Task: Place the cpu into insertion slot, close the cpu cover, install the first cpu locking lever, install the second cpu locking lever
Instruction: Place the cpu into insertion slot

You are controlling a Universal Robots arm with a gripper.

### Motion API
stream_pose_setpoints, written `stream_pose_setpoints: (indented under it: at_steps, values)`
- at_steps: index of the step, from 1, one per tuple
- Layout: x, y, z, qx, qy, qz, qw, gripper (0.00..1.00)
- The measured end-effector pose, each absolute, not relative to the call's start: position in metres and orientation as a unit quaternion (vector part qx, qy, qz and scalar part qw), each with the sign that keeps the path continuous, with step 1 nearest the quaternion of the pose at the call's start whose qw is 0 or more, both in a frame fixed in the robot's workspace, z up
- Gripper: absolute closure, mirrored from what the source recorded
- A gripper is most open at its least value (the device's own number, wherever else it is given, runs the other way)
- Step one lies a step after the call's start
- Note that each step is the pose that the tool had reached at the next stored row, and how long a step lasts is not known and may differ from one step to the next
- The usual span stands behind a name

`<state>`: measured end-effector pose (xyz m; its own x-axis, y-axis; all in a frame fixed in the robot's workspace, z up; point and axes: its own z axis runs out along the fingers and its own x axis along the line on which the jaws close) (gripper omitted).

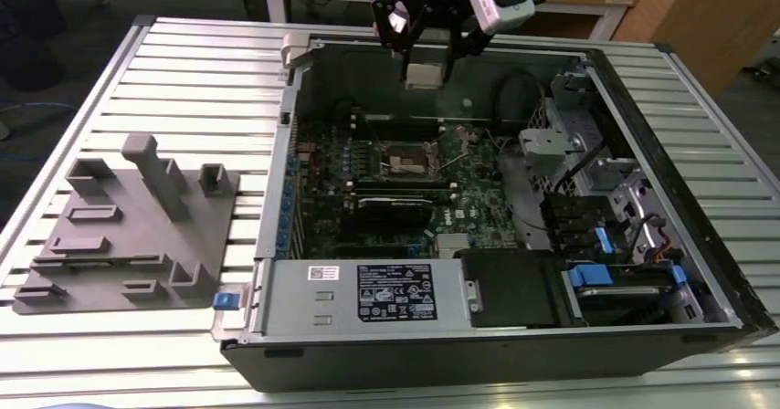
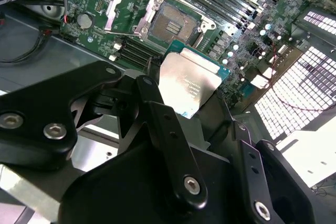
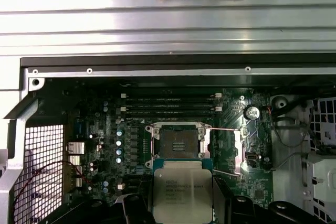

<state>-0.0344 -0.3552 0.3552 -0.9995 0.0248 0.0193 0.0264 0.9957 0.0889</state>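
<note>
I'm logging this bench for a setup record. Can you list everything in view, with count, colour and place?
cpu: one, silver-grey face, held in the air above the motherboard, not yet in the socket.
insertion slot: one, dark rim with a brownish-gold centre, on the motherboard, empty.
cpu cover: one, silver metal frame, swung open beside the slot.
motherboard: one, green, on the floor of the case.
computer case: one, black and grey, lying open on the table.
power supply box: one, silver with a label, at the case's near edge.
fixture block: one, grey, on the table at the exterior view's left of the case.
table: one, slatted silver metal.
gripper: one, black, shut on the cpu.
</note>
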Motion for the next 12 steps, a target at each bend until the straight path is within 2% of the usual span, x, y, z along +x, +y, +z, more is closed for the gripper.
stream_pose_setpoints:
  at_steps: [12]
  values:
    - [-0.0344,-0.3552,0.3531,-0.013,-0.999,-0.045,0.009,0.46]
